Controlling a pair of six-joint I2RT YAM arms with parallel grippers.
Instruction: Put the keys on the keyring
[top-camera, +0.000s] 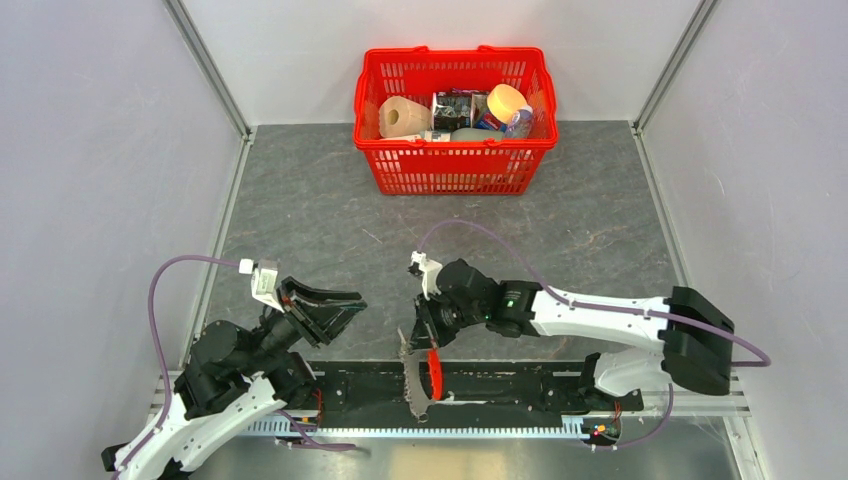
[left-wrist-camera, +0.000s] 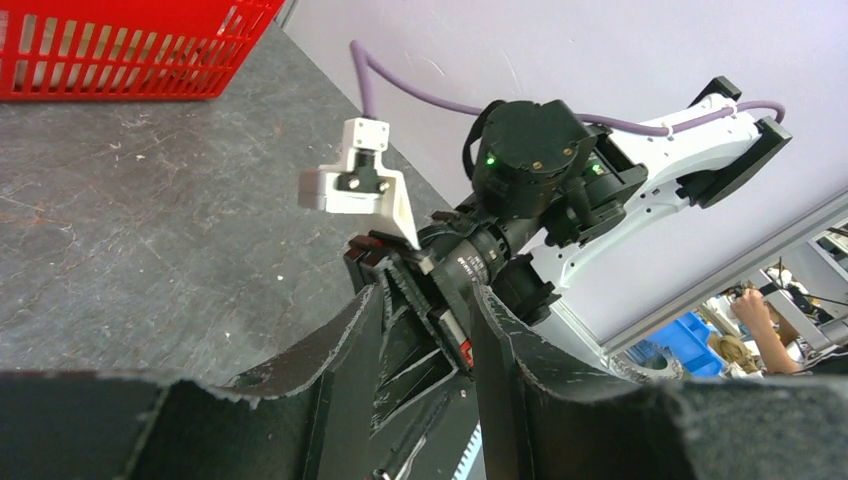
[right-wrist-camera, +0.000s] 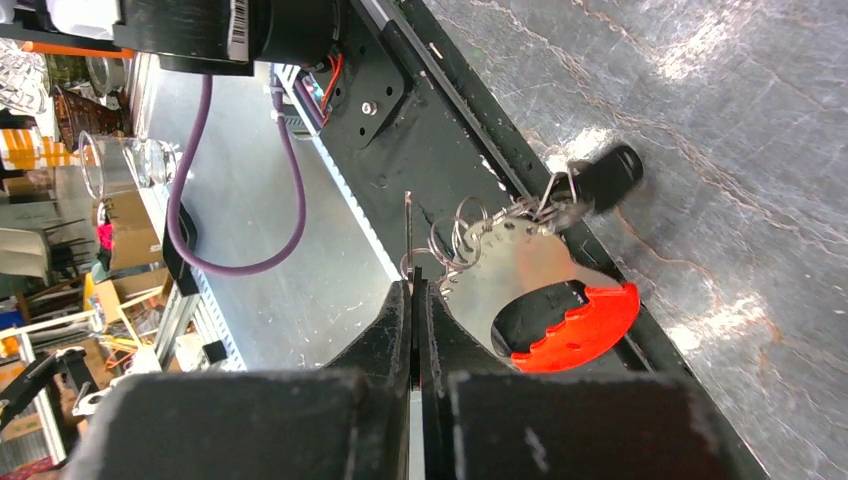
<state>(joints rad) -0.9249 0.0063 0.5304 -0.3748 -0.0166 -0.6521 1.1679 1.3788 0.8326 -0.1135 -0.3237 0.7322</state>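
My right gripper (top-camera: 424, 338) is shut on a thin metal part of the keyring and holds the bunch hanging over the table's near edge. The keyring shows its red curved strap (top-camera: 434, 372) and silvery cluster (top-camera: 413, 385). In the right wrist view the shut fingertips (right-wrist-camera: 412, 285) pinch a thin metal piece beside the silvery rings (right-wrist-camera: 462, 235) and red strap (right-wrist-camera: 578, 330). The black-headed key (right-wrist-camera: 610, 177) sits at the far end of the cluster, touching it; I cannot tell whether it is threaded on. My left gripper (top-camera: 335, 310) is open and empty, left of the bunch, pointing at the right gripper (left-wrist-camera: 428, 300).
A red basket (top-camera: 455, 146) with a paper roll and packets stands at the back middle; its corner shows in the left wrist view (left-wrist-camera: 120, 50). A black mounting rail (top-camera: 520, 385) runs along the near edge under the hanging bunch. Grey walls close both sides.
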